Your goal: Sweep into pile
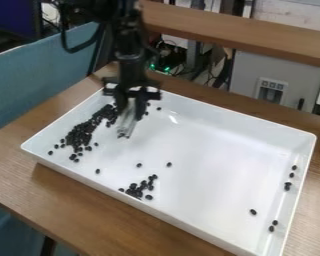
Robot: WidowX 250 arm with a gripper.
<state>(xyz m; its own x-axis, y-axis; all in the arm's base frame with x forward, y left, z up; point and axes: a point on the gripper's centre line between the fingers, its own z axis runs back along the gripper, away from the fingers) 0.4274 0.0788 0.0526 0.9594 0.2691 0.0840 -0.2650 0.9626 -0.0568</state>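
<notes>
While dark beans lie spread about a white tray, a robot arm holds a pale sweeping tool over them

As I see it from the room, a white tray (203,150) with raised walls sits at an angle on a wooden table (76,200); the walls presumably keep loose beans from rolling off. A black arm (129,50) comes down from the top edge, left of centre. Its gripper (131,113) hangs over the tray's upper left part, the fingers apparently clamped on a pale, streaked tool (126,123), perhaps a small brush. The tool points downward, probably so its dark lower end can meet the tray floor; whether it touches, I can't tell.

Just beside it, toward the left of the frame, runs the long main heap (80,134) of beans. Being the largest group, it seems the natural place to gather the rest. A smaller cluster (137,190) lies near the lower wall, below centre, with a few single beans between. More strays (287,186) lie along the tray's right side, well apart from the heap.

The job looks only partly done. The far strays likely call for long, low strokes; pushed too hard, the beans could roll and scatter.
</notes>
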